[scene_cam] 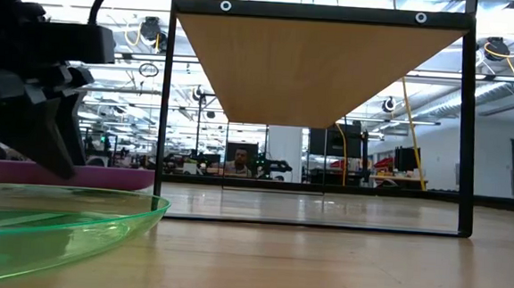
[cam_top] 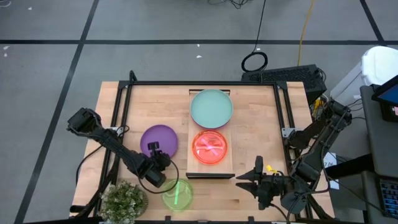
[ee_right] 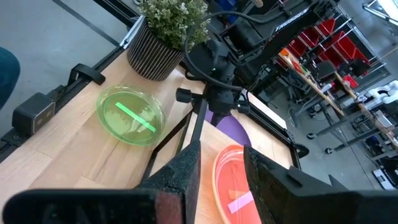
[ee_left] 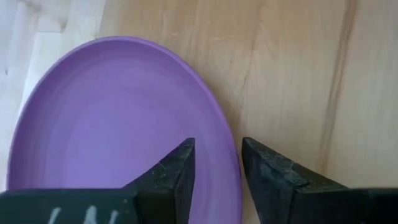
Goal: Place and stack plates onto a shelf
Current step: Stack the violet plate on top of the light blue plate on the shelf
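The purple plate (cam_top: 159,138) (ee_left: 112,124) lies flat on the table, left of the shelf (cam_top: 211,169). My left gripper (cam_top: 154,149) (ee_left: 217,168) is open at the plate's near rim, one finger over the plate and one outside it. A teal plate (cam_top: 211,107) and an orange-red translucent plate (cam_top: 209,147) lie one behind the other on the shelf. A green translucent plate (cam_top: 177,194) (scene_cam: 47,220) rests on the table near its near edge. My right gripper (cam_top: 247,180) (ee_right: 221,168) is open and waits above the table, right of the shelf's near end. My left gripper stands astride the purple plate's rim (ee_left: 235,186) at the plate's near side, coming from above and pointing down. Its fingers (ee_left: 177,171) leave a gap wider than the rim; whether either one touches the plate, I cannot tell. The plate lies flat on the table.
A potted plant (cam_top: 123,200) stands at the table's near left corner, beside the green plate. The shelf board (scene_cam: 320,67) sits raised on dark posts (scene_cam: 466,130). Bare tabletop (cam_top: 258,124) lies right of the shelf.
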Controlling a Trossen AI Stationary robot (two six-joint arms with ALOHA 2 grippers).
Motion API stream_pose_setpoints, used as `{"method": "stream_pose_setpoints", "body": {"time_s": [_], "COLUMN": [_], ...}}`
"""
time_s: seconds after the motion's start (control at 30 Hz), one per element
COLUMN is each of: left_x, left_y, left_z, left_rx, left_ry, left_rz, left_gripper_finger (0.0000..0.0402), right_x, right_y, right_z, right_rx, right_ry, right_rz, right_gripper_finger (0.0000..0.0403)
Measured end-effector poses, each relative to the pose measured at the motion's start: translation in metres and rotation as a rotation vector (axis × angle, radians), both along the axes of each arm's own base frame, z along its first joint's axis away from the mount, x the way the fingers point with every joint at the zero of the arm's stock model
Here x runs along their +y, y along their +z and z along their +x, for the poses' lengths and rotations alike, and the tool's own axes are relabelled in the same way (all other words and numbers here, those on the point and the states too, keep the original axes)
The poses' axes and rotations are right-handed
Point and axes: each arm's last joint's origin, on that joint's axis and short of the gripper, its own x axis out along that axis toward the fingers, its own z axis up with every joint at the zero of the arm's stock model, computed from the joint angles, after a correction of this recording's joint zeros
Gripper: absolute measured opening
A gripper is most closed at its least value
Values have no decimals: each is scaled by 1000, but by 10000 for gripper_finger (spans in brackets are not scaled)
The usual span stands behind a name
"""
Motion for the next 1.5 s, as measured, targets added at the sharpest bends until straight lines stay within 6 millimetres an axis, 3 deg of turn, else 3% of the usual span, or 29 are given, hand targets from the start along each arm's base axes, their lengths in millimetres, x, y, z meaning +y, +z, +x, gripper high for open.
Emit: {"method": "stream_pose_setpoints", "body": {"time_s": [0.4,0.7,0.83,1.0,1.5], "left_x": [9,8,9,4,-4], "left_y": [-15,-14,-11,8,90], "left_z": [-4,-5,-5,1,14], "left_rx": [3,-2,38,92,208], "left_ry": [21,-12,-49,-59,-33], "left_rz": [-46,5,39,53,155], "left_gripper_finger": [134,22,13,13,13], "right_x": [0,0,0,-1,-14], "right_y": [0,0,0,0,3], "right_z": [0,0,0,1,-6], "right_rx": [0,3,5,7,46], "right_ry": [0,3,12,17,6], "right_rz": [2,-3,-29,-65,-99], "right_gripper_finger": [107,107,107,107,107]}}
